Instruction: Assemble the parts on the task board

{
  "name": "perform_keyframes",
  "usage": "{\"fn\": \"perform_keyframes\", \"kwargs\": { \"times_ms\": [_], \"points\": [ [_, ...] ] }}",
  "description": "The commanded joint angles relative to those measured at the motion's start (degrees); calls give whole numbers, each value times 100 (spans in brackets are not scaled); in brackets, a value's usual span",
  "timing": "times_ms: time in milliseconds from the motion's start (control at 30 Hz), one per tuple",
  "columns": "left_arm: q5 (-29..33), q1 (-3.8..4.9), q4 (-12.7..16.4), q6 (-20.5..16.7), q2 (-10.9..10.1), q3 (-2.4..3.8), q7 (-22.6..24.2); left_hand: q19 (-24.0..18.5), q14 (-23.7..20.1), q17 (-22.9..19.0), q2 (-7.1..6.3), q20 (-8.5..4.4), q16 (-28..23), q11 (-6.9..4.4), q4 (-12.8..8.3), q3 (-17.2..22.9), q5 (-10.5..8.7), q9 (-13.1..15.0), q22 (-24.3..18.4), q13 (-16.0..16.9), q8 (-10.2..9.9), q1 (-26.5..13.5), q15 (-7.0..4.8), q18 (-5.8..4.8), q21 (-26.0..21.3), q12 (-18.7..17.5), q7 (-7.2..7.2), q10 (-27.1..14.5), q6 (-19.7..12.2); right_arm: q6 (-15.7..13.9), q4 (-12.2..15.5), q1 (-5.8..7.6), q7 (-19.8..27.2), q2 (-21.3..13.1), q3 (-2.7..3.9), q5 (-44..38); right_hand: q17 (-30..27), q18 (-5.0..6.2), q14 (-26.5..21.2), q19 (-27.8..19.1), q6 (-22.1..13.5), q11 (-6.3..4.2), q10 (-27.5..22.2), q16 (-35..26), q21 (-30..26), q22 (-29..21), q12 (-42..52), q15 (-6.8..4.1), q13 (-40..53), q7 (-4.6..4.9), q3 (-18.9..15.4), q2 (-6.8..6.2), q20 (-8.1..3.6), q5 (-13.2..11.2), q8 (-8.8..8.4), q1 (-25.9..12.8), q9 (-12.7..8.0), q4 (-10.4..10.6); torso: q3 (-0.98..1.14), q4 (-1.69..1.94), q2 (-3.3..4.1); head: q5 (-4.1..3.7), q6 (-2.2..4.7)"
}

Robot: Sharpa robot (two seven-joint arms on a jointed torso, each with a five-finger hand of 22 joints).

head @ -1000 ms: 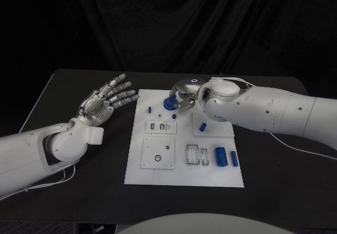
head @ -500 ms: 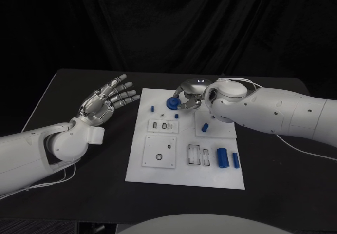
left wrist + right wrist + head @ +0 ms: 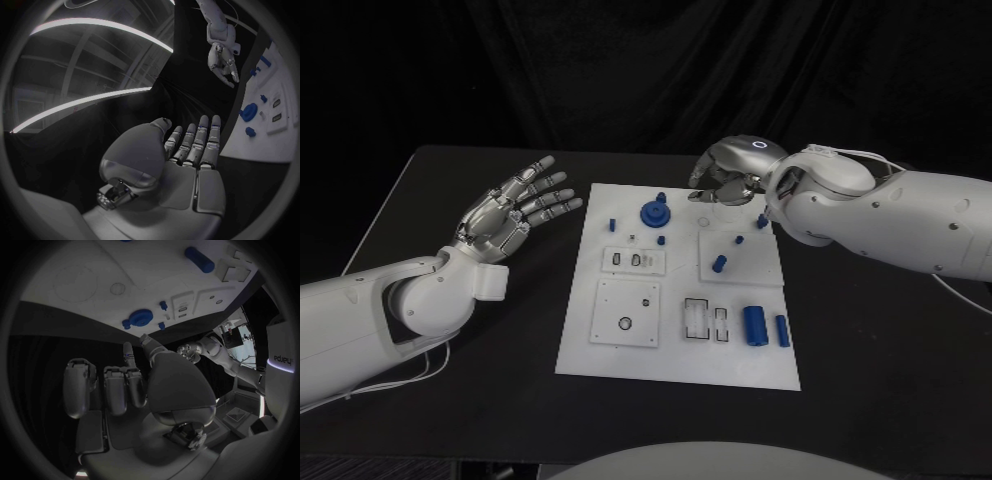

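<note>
The white task board lies in the middle of the black table. A round blue part stands free on the board's far left area, also seen from the wrists. My right hand hovers over the board's far edge, to the right of that part, holding nothing. Its fingers and thumb are apart and nothing lies between them. My left hand is raised left of the board, palm turned inward, fingers spread and empty.
Small blue pegs stand on the board's far half. Two blue cylinders lie at its near right. White inset blocks with slots sit at the centre. Bare black table surrounds the board.
My right hand has let go of the round blue part, which stays on the board, and has drawn away to the right. The left hand has barely moved.
</note>
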Motion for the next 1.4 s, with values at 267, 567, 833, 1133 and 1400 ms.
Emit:
{"fn": "perform_keyframes", "kwargs": {
  "times_ms": [267,567,833,1133,1400],
  "points": [
    [54,-12,23,14,7,5,31,-46,-33,-8,-11,-8,35,34,-7,49,26,9,10,-6,21,-75,-5,-85,36,36,21,8,47,-41,700,199,-446,-898,-82,94,1166,45,442,-90,-25,-40,74,-250,-201,869,-187,-48,910,13,-86,-53,-37,-47,-118,40,-59,186,2,-37,-1,-20,13],
    [58,-20,19,37,33,5,18,-50,-38,-10,-15,-8,40,36,-16,66,33,10,11,-5,24,-81,-5,-85,38,43,21,14,53,338,988,147,-861,-1493,-118,100,1174,41,456,-59,-755,-139,69,-245,-221,883,-215,-128,875,14,-195,-116,-102,-183,-650,156,-333,360,3,-35,12,-87,6],
    [58,-22,30,39,35,5,6,-53,-43,-12,-23,-9,47,42,-26,85,38,11,13,-3,27,-90,-5,-85,41,54,22,28,57,305,924,-37,-948,-1771,-125,144,1165,39,454,-48,-1034,-165,46,-255,-229,891,-235,-151,840,-11,-235,-145,-129,-178,-715,256,-442,383,-2,-6,18,-163,20],
    [58,-26,17,53,46,5,-6,-56,-46,-13,-29,-9,52,47,-32,97,40,11,14,-1,29,-97,-5,-85,43,62,22,38,63,304,687,-250,-922,-1749,-128,182,1141,43,444,-56,-1075,-167,14,-279,-247,885,-257,-153,800,-12,-237,-155,-132,-156,-710,304,-461,375,-9,-23,-4,-162,-18],
    [58,-36,-2,75,57,5,-14,-57,-48,-14,-31,-9,54,49,-35,104,40,11,14,0,28,-101,-5,-85,44,66,22,43,57,287,497,-378,-844,-1606,-128,189,1113,48,432,-69,-1066,-163,3,-308,-271,874,-264,-152,788,-2,-237,-160,-133,-146,-695,335,-465,368,7,-2,5,-178,-36]
  ]
}}
